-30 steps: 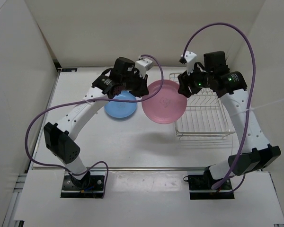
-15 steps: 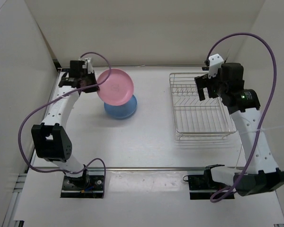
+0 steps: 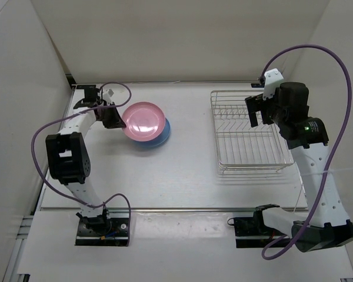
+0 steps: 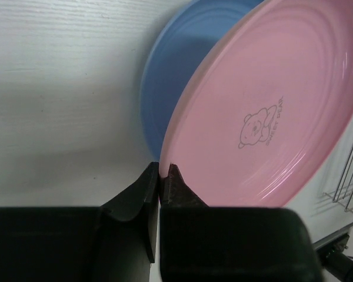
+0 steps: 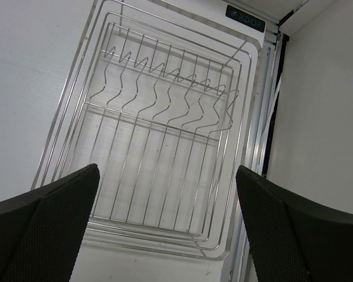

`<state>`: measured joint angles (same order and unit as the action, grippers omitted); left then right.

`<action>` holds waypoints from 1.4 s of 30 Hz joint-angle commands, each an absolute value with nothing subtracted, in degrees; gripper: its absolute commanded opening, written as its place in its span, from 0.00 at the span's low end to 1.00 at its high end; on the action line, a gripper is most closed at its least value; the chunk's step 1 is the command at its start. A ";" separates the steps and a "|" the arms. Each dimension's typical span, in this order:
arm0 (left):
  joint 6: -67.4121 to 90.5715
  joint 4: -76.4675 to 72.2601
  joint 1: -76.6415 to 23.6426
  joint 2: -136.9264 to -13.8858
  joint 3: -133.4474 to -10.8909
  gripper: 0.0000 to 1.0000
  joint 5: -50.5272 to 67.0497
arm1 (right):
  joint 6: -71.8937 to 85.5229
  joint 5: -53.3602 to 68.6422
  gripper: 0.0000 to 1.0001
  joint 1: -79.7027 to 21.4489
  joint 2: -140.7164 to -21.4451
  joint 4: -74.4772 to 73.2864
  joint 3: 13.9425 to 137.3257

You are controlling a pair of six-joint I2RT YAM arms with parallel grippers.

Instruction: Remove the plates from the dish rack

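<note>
So the left pincer (image 4: 163, 170) is pinched tight on the near rim of the pink plate (image 4: 270, 106), with both fingertips pressed together on the edge. The plate is tilted in that grip rather than lying flat, and its face has a little cartoon bear printed on it with some small lettering I can't read.

Right under and behind it is the blue plate (image 4: 176, 76), flat on the table (image 3: 182, 176). The pink one covers most of it, so only a crescent of blue shows on the side toward the dish rack (image 3: 247, 167). I honestly can't tell whether the pink plate's low edge is touching the blue one or just above it.

Both plates are out of the dish rack, well off to its left, with a stretch of bare table between them and the rack.

The right pincer (image 3: 254, 110) is spread wide and isn't gripping anything. It's up in the air over the rack's far end, above the row of upright wire dividers. In the wrist view you look straight down between its two dark fingers (image 5: 47, 229) onto the rack's wires.

The rack sits flat on the table, close to the right-hand wall. A purple cable (image 3: 317, 59) loops up from the right arm above it.
</note>
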<state>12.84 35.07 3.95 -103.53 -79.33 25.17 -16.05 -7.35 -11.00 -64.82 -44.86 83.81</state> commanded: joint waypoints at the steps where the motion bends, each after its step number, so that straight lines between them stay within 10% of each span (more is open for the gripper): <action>1: 13.45 33.13 4.04 -104.67 -81.65 0.11 29.97 | -16.35 -7.29 1.00 -11.16 -64.34 -43.42 84.29; 33: 13.97 35.86 1.32 -115.58 -88.68 0.24 31.82 | -16.35 -4.57 1.00 -11.16 -63.28 -44.47 84.29; 42: 13.45 36.39 0.79 -115.58 -88.68 0.46 31.82 | -16.35 -3.96 1.00 -11.16 -62.75 -44.47 84.29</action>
